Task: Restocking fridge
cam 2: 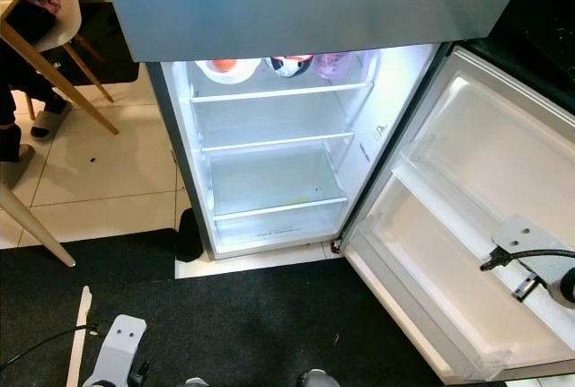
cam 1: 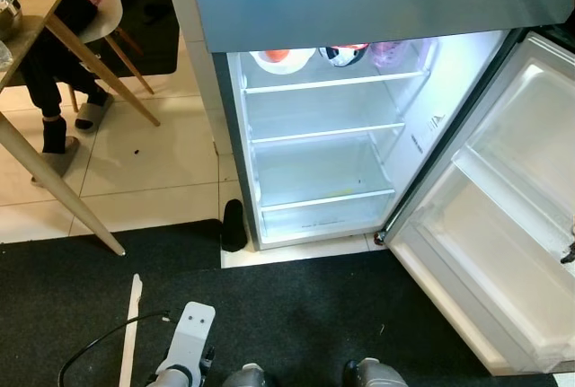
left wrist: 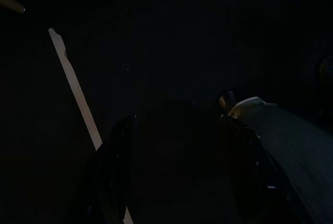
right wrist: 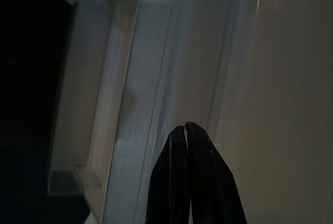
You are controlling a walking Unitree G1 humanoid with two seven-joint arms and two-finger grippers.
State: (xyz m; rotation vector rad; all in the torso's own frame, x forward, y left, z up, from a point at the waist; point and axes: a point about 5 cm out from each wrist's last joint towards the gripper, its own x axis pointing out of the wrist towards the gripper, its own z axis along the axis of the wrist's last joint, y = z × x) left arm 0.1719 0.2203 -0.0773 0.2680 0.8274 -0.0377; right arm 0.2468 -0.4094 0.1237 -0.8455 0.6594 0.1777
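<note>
The open grey-sided fridge [cam 1: 359, 10] stood ahead, its white-lined door [cam 1: 503, 225] swung out to the right. 3 round containers [cam 1: 328, 55] sat side by side on the top glass shelf [cam 1: 332, 84]; 2 more shelves lay below it. A dark floor mat [cam 1: 296, 315] lay before the fridge, with pale floor tiles [cam 1: 144, 162] to the left. Further left stood a wooden-legged table [cam 1: 27, 19], a seated person [cam 1: 54, 73] behind it. A thin pale strip [cam 1: 132, 333] lay on the mat's left part.
</note>
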